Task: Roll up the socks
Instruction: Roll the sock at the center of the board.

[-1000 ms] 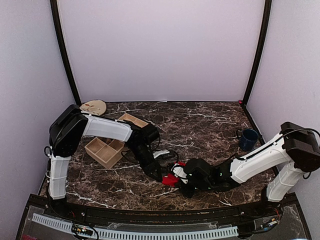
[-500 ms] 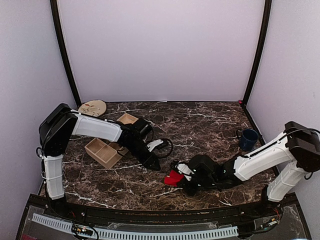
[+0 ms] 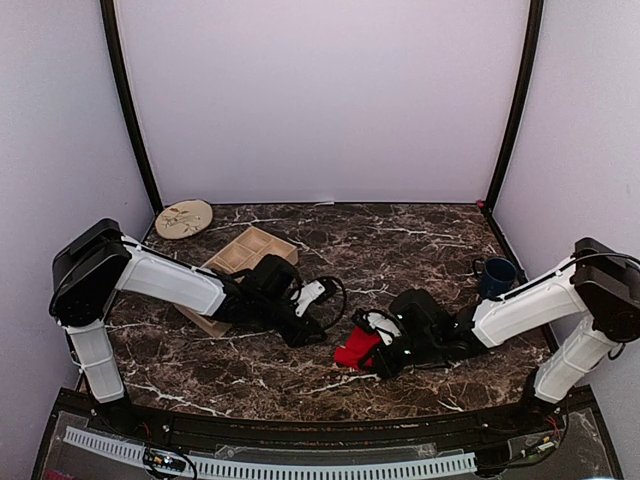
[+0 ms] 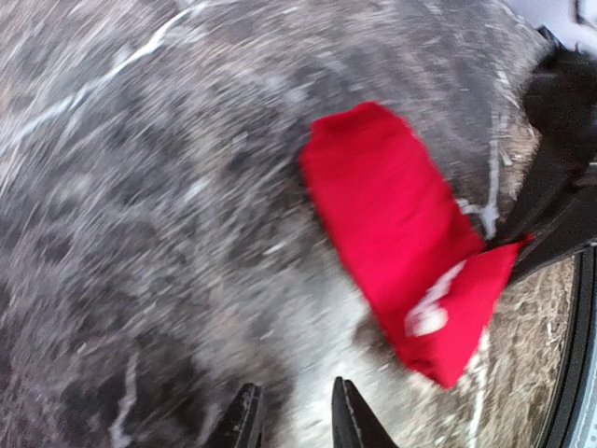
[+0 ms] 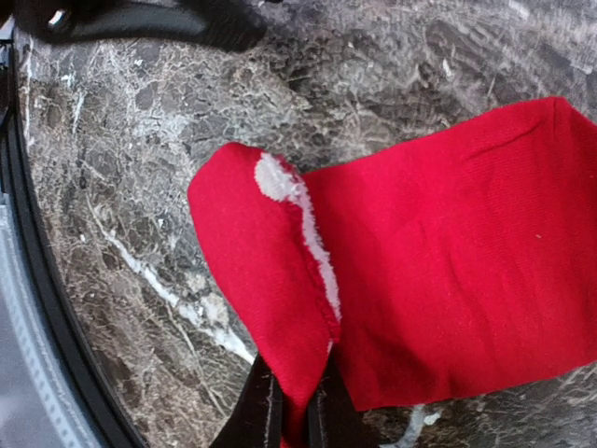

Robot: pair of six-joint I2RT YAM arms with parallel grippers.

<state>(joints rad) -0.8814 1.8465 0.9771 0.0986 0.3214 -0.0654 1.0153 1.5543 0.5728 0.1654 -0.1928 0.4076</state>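
The red sock (image 3: pixel 352 351) lies on the marble table near the front, its end with a small white patch (image 5: pixel 280 182) folded over. My right gripper (image 3: pixel 374 352) is shut on that folded flap; in the right wrist view its gripper (image 5: pixel 294 415) pinches the red fabric (image 5: pixel 420 252) between both fingers. My left gripper (image 3: pixel 312 333) sits low just left of the sock, apart from it. In the left wrist view the left gripper (image 4: pixel 297 420) is open and empty, with the red sock (image 4: pixel 396 233) ahead to its right. The tan-brown sock is out of view.
A wooden compartment tray (image 3: pixel 245 252) stands at the left behind my left arm. A round plate (image 3: pixel 185 217) lies at the back left. A blue mug (image 3: pixel 497 277) stands at the right. A looped cable (image 3: pixel 325 293) hangs by my left wrist.
My left arm has risen slightly and drawn back from the sock. My right gripper has shifted slightly right and back with the red sock's flap.
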